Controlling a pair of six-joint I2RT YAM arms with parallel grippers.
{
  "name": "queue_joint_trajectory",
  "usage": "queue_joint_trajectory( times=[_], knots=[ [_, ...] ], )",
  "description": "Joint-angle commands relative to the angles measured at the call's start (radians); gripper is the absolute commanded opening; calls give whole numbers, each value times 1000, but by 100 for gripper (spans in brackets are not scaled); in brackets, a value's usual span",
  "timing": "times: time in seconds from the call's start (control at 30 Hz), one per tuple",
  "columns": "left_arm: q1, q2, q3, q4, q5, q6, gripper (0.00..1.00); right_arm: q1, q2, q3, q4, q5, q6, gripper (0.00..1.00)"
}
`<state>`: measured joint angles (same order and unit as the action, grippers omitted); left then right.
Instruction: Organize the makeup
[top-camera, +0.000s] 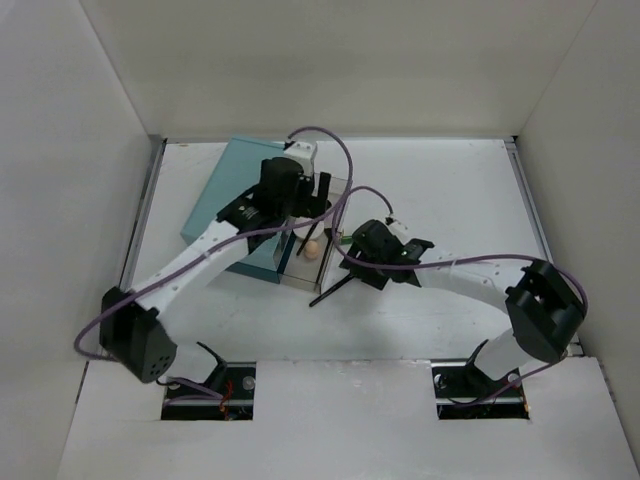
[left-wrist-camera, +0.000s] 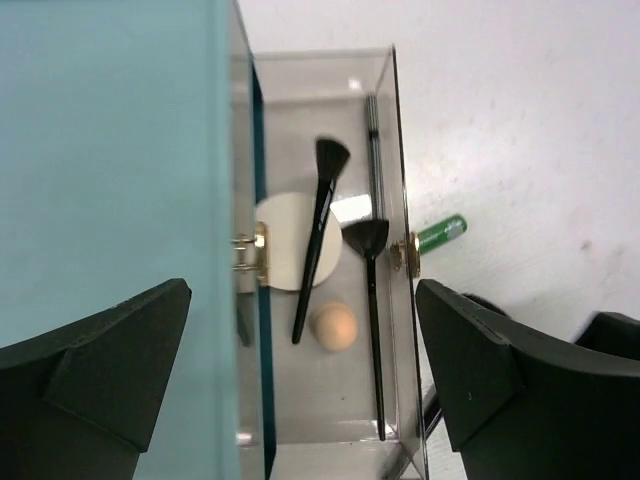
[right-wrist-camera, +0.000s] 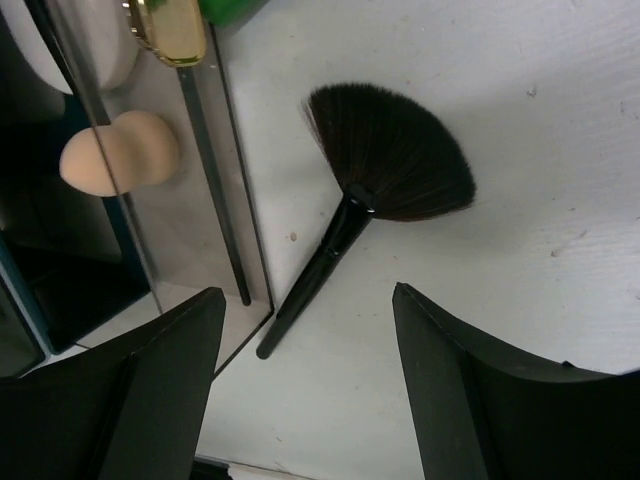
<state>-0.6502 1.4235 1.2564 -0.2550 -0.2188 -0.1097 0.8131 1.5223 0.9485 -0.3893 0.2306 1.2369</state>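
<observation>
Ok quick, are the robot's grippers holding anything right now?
Left gripper: open, holding nothing.
Right gripper: open, holding nothing, fan brush below it.

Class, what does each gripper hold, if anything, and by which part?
Nothing. Both are open: left gripper over the clear box, right gripper over the fan brush.

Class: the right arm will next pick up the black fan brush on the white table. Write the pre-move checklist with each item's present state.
1. Right jaws open: ok, spread wide.
2. Black fan brush under the gap: ok.
3. Handle tip free of the clear plastic box: cannot tell, it lies at the corner.
4. Room in box: ok, bare floor beside black-handled brushes, round white puff, peach egg-shaped sponge.
5. Left jaws clear of box: not ok, open directly above it.
</observation>
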Motion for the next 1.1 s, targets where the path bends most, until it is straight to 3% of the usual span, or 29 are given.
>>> queue_joint_trajectory(
  times=[0.0,0.43,0.73,1.0,1.07],
  knots=[
    [22,-176,-14,19,-25,2,100,5,9,30,-9,50,99,72],
    [226,-399,-127,-23,-106,-71,100,27,163,160,-143,128,156,69],
    [402,-416,-163,-36,-10,-163,100,39,246,191,-191,119,187,68],
    [447,-394,-172,-39,1,-180,100,39,297,214,-186,110,185,49],
    [461,-399,-178,-38,1,-188,100,39,299,211,-186,107,187,41]
  ],
)
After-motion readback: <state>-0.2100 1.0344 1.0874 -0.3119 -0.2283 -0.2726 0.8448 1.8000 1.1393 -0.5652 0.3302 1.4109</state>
